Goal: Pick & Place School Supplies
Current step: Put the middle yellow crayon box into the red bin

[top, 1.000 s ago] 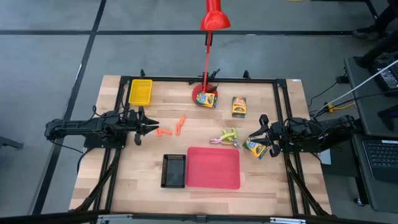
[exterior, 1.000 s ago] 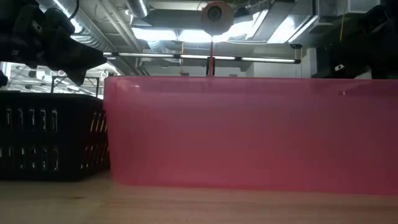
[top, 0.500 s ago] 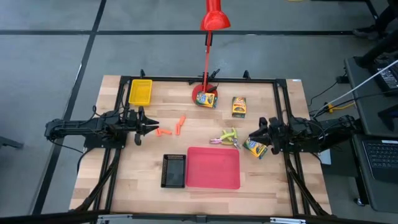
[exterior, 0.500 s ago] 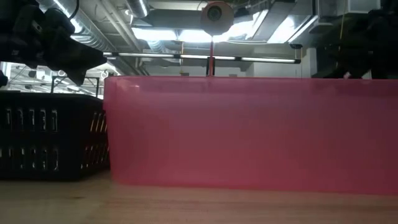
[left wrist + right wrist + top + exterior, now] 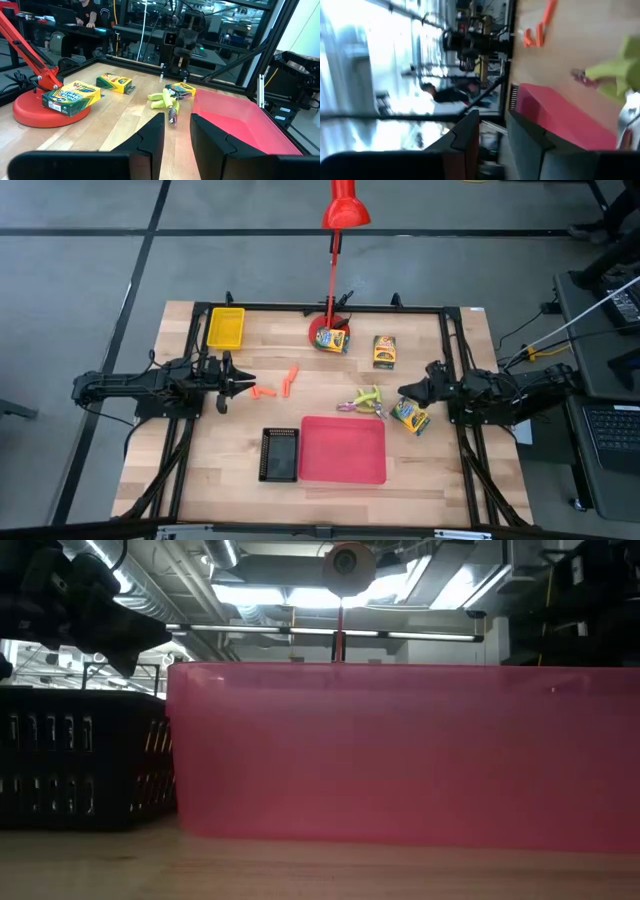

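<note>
Crayon box (image 5: pixel 411 417) beside rolled right gripper (image 5: pixel 408 392)

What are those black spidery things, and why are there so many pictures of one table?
They are two robot arms, each ending in a pincer. One camera looks down from above, one peeks level across the table, and one rides on each wrist. On the wooden table lie three crayon boxes, orange sticks, a green scissors-like tool, a red tray, a black tray, a yellow tray and a red lamp. The left pincer and the right pincer are open, holding nothing.
</note>
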You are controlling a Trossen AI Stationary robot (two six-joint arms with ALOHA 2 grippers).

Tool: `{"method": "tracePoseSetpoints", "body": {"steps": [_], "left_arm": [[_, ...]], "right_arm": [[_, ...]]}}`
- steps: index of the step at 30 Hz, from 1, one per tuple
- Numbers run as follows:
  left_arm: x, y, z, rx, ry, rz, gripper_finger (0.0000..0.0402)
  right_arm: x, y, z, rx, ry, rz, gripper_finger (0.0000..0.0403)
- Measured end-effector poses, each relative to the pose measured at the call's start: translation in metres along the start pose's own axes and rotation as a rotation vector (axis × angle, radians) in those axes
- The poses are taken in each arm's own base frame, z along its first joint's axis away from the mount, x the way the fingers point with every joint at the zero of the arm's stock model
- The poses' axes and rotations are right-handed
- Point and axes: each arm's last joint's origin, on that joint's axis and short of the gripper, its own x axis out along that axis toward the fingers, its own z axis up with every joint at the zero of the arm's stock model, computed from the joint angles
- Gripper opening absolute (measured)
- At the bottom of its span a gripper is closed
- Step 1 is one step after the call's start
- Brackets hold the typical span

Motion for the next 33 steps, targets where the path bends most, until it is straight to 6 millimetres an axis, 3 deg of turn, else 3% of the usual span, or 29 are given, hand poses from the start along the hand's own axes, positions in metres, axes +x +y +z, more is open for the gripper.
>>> {"method": "tracePoseSetpoints", "body": {"steps": [4, 8, 15, 21, 30, 33], "left_arm": [[0.000, 0.000, 0.000, 0.000, 0.000, 0.000, 0.0088], [0.000, 0.000, 0.000, 0.018, 0.000, 0.001, 0.0088], [0.000, 0.002, 0.002, 0.408, -0.015, 0.065, 0.0088], [0.000, 0.003, 0.004, 0.624, -0.022, 0.127, 0.0088], [-0.002, -0.008, 0.019, 0.443, -0.210, -0.119, 0.0088], [-0.006, -0.009, 0.031, 0.233, -0.324, -0.132, 0.0088]], "right_arm": [[-0.001, 0.009, 0.004, 0.066, -0.152, 0.094, 0.0104], [-0.006, 0.030, 0.009, -0.052, -0.327, 0.283, 0.0104], [-0.028, 0.067, 0.013, -0.357, -0.526, 0.599, 0.0104], [-0.028, 0.090, 0.012, -0.520, -0.576, 0.582, 0.0104], [-0.008, 0.141, 0.001, -0.765, -0.490, 0.596, 0.0104], [0.002, 0.162, -0.005, -0.837, -0.426, 0.640, 0.0104]]}}
